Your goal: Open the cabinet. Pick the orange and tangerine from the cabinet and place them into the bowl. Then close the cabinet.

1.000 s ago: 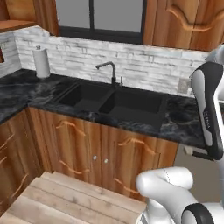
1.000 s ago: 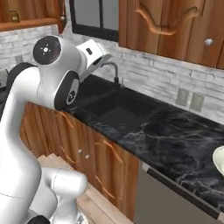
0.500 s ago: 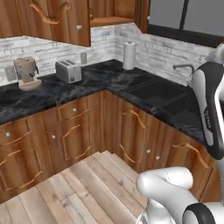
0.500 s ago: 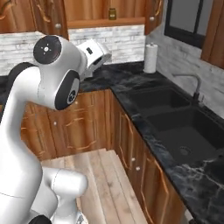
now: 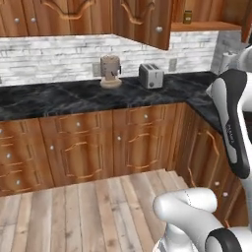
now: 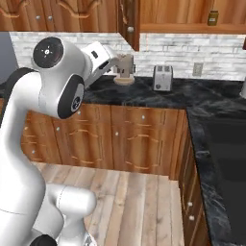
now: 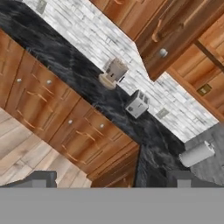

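The reddish-brown wall cabinet (image 5: 197, 12) hangs above the counter corner. Its arched door (image 5: 143, 22) with a round silver knob (image 5: 158, 29) stands swung open. The same door (image 6: 129, 21) shows edge-on in the right base view and slanted (image 7: 175, 39) in the hand view. On the open shelf I see just a small dark jar (image 6: 213, 18). The orange, the tangerine and the bowl are out of view. My gripper (image 7: 111, 181) is open with nothing between its fingers. It is held high beside the arm's shoulder (image 6: 114, 61), well back from the counter.
A silver toaster (image 5: 151, 76) and a beige coffee machine (image 5: 110, 71) stand on the black marble counter (image 5: 59, 98). A paper towel roll (image 7: 196, 154) is further right, near the sink (image 6: 230, 158). Low cabinets with drawers line the wooden floor (image 5: 88, 211).
The whole picture has swung from the sink to the counter corner with the toaster, so the base has turned left. The arm holds the same pose.
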### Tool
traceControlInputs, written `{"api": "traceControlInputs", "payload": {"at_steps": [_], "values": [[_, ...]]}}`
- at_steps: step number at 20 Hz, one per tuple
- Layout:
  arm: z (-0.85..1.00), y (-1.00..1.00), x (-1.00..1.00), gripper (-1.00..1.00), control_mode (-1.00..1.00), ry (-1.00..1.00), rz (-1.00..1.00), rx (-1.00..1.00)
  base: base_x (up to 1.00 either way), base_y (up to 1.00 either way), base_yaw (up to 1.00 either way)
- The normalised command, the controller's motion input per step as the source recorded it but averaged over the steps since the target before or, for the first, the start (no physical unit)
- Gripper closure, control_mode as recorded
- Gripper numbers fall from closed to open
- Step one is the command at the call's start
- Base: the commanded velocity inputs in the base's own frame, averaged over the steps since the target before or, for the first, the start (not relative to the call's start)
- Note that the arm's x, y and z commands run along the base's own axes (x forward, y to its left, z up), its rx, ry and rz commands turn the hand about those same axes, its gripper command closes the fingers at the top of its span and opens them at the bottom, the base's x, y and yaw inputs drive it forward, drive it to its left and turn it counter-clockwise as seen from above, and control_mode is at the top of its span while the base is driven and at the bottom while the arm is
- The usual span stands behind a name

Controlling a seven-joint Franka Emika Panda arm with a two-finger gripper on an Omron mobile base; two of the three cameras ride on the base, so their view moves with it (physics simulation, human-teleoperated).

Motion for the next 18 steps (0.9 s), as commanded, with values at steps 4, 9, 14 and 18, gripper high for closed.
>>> {"api": "traceControlInputs", "payload": {"at_steps": [4, 9, 14, 18], "values": [[0.00, 0.00, 0.00, -1.00, 1.00, 0.00, 0.00, 0.00, 0.06, -0.99, 0.45], [0.00, 0.00, 0.00, -1.00, 1.00, 0.00, 0.00, 0.00, 0.26, -1.00, 0.37], [0.00, 0.00, 0.00, -1.00, 1.00, 0.00, 0.00, 0.00, 0.79, -0.70, 0.18], [0.00, 0.00, 0.00, -1.00, 1.00, 0.00, 0.00, 0.00, 1.00, -0.37, 0.01]]}}
